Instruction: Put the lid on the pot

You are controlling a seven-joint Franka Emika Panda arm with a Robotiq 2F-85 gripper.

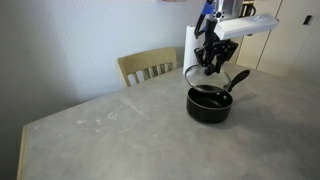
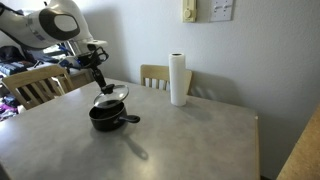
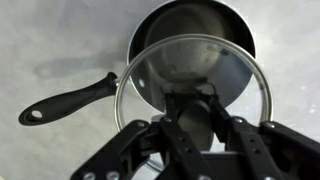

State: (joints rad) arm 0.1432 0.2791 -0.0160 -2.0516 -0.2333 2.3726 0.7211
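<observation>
The small black pot sits on the grey table, its long handle pointing toward the back right; it shows in both exterior views. My gripper is shut on the dark knob of the clear glass lid, which hangs tilted a little above the pot. In the wrist view the lid overlaps the pot, with the pot's handle to the left; my fingers clamp the knob. The lid also shows above the pot in an exterior view.
A tall white paper-towel roll stands behind the pot near the table's far edge. Wooden chairs stand against the table's sides. The grey table stretches wide in front of the pot.
</observation>
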